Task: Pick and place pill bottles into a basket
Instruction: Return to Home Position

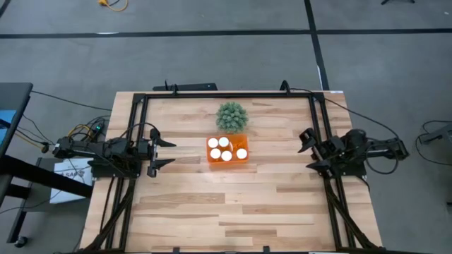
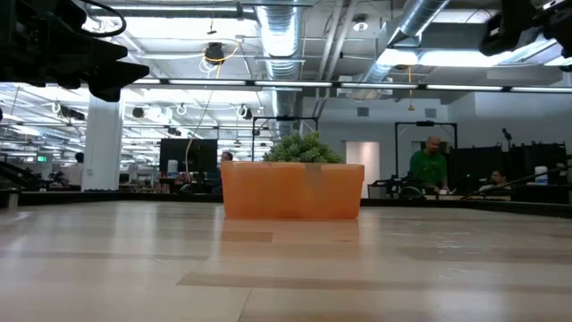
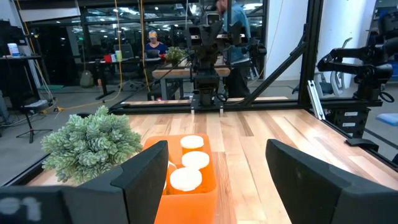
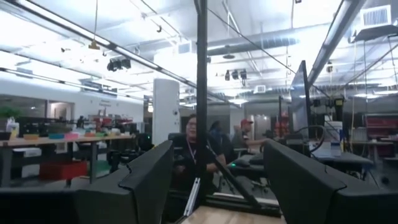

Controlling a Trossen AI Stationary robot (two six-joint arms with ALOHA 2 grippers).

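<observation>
Orange basket (image 1: 244,140) on the desk (image 1: 212,204) holds the pill bottles (image 1: 225,142); left pincer (image 1: 164,153) and right pincer (image 1: 307,149) gape wide, empty.

1. The table (image 1: 212,204) was matt, pale wood planks.
2. The basket (image 2: 292,190) was smooth, translucent orange plastic.
3. The bottles (image 1: 241,153) showed smooth white tops.
4. The plant (image 1: 232,116) looked rough and spiky.

Green plant (image 1: 232,116) on wooden table (image 1: 212,212)
</observation>
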